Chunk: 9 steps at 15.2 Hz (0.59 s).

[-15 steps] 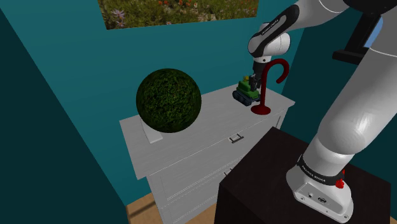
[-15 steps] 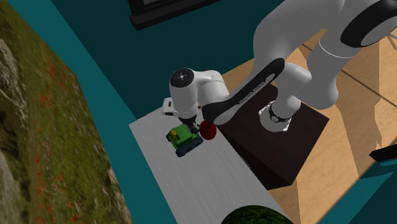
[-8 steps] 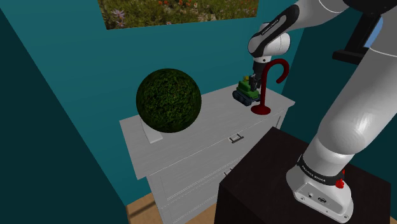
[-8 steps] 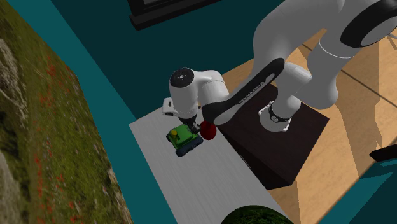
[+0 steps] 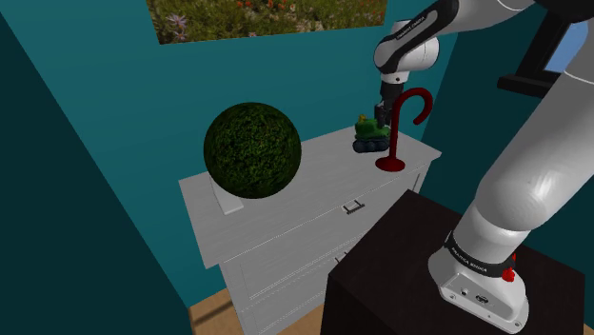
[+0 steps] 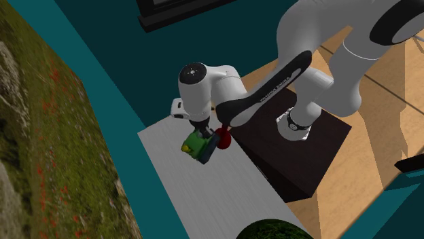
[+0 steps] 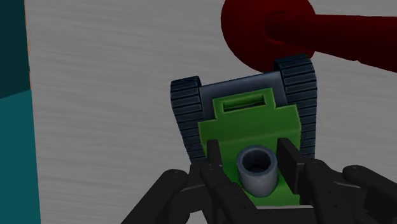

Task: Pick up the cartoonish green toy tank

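You had the green toy tank (image 7: 251, 124) clamped in the end effector (image 7: 251, 164), which gripped the green upper body on both sides of the grey barrel. Half a second before, the tank stood on the white counter (image 5: 286, 211). Now it sat higher in the shoulder view, and the arm was higher too, so I judge that it had left the surface and the pick was almost done. It hung just above the far end of the counter, near the teal wall (image 5: 114, 124). The dark red hook stand (image 5: 392, 162) was just beside the tank's tracks, so the safe way for you was straight up, not sideways. Above the tank the room was open. The round green bush (image 5: 252, 150) stood well apart, at the other end of the counter
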### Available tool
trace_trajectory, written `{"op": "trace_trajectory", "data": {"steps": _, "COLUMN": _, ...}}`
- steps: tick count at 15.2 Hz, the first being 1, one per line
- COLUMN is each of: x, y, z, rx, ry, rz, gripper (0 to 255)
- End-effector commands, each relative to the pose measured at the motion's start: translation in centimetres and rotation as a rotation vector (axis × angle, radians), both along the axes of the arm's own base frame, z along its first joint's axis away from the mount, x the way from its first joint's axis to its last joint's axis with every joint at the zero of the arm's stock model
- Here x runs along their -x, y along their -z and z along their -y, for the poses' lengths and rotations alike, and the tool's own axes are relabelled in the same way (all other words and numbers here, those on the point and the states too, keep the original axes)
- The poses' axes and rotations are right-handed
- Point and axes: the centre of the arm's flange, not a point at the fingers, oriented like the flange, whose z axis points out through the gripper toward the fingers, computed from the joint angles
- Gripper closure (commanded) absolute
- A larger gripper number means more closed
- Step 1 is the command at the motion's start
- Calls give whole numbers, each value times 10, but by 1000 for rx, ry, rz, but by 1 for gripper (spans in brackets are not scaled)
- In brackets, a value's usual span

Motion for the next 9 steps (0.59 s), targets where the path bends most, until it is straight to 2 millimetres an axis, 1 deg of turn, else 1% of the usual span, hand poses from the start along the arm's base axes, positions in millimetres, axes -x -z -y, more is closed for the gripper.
{"op": "trace_trajectory", "data": {"steps": 1, "x": 1, "y": -11, "z": -1, "rx": 0, "ry": 0, "rz": 0, "gripper": 255}}
{"op": "trace_trajectory", "data": {"steps": 7, "x": 1, "y": -43, "z": -1, "rx": 0, "ry": 0, "rz": 0, "gripper": 255}}
{"op": "trace_trajectory", "data": {"steps": 9, "x": 1, "y": -44, "z": -1, "rx": 0, "ry": 0, "rz": 0, "gripper": 255}}
